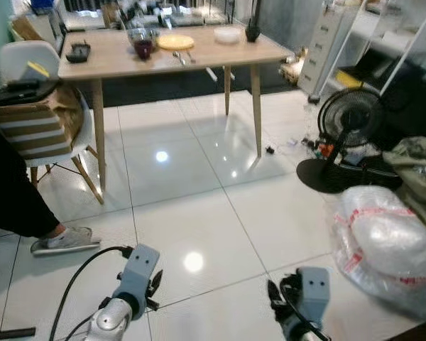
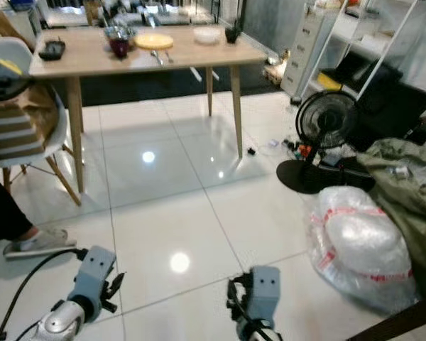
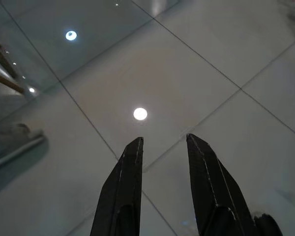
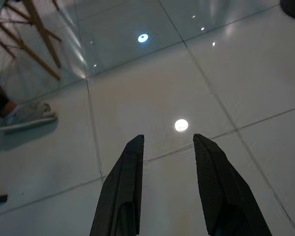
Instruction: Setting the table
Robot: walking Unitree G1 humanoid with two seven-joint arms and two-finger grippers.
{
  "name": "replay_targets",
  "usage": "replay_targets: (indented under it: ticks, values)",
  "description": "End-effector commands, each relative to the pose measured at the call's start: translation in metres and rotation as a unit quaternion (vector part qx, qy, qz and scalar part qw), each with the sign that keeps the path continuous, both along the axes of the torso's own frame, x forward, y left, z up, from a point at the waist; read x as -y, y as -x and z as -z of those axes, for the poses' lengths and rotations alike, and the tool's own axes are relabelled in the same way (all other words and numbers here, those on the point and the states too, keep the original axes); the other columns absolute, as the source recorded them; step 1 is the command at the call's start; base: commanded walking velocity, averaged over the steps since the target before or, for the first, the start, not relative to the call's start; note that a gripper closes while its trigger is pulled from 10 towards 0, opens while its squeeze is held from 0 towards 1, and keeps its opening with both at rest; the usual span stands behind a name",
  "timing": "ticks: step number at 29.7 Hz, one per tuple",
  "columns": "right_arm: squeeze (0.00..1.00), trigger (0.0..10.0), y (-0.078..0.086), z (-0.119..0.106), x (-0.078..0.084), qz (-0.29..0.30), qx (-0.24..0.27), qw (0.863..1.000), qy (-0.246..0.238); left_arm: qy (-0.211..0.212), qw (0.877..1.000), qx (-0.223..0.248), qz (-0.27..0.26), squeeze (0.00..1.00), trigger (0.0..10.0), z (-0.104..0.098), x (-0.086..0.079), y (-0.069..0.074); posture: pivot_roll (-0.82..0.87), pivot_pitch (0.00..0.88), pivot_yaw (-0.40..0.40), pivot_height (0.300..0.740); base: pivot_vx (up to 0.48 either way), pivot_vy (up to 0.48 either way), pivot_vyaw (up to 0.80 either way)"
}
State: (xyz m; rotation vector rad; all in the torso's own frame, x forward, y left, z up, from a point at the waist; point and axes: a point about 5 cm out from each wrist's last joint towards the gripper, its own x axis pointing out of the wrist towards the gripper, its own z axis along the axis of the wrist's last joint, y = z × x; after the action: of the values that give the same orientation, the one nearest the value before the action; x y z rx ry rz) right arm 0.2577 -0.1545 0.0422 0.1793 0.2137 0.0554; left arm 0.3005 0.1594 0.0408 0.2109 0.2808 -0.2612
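Observation:
A light wooden table (image 1: 220, 54) stands ahead across the tiled floor. On it are a shiny bowl with something dark red (image 1: 143, 42) in front of it, a yellow plate (image 1: 176, 42), a white bowl (image 1: 227, 35), cutlery (image 1: 184, 57), a dark container (image 1: 253, 30) and a black object (image 1: 77, 52) near its left end. Both arms hang low at the bottom of the eye views. My left gripper (image 3: 163, 143) is open over bare floor tiles, holding nothing. My right gripper (image 4: 168, 141) is also open and empty above the tiles.
A white chair (image 1: 35, 106) piled with bags stands left of the table. A person's leg and grey shoe (image 1: 62, 239) are at the left. On the right stand a black floor fan (image 1: 348, 135), a plastic-wrapped bundle (image 1: 383, 238), green cloth and shelving.

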Motion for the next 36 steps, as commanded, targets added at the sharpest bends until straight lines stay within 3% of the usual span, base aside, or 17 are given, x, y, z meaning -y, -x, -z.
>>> replay_targets:
  ticks: [1, 14, 36]
  values:
    - [0.0, 10.0, 0.001, -0.001, 0.011, 0.02, 0.005, 1.0, 0.008, -0.001, 1.0, -0.014, 0.006, 0.0, 10.0, 0.007, 0.003, 0.005, -0.01, 0.116, 0.073, 0.74, 0.458, 0.0, 0.0]
    - [0.0, 10.0, -0.015, -0.028, 0.016, 0.024, 0.061, 0.998, 0.016, 0.0, 1.0, 0.01, -0.001, 0.0, 10.0, -0.005, 0.001, -0.005, 0.0, 0.099, 0.078, 0.74, 0.46, 0.0, 0.0]
    - [0.0, 10.0, -0.017, -0.038, 0.011, 0.028, 0.081, 0.996, 0.011, 0.009, 0.999, 0.031, 0.004, 0.0, 10.0, -0.017, 0.004, -0.012, 0.01, 0.107, 0.083, 0.74, 0.461, 0.0, 0.0]
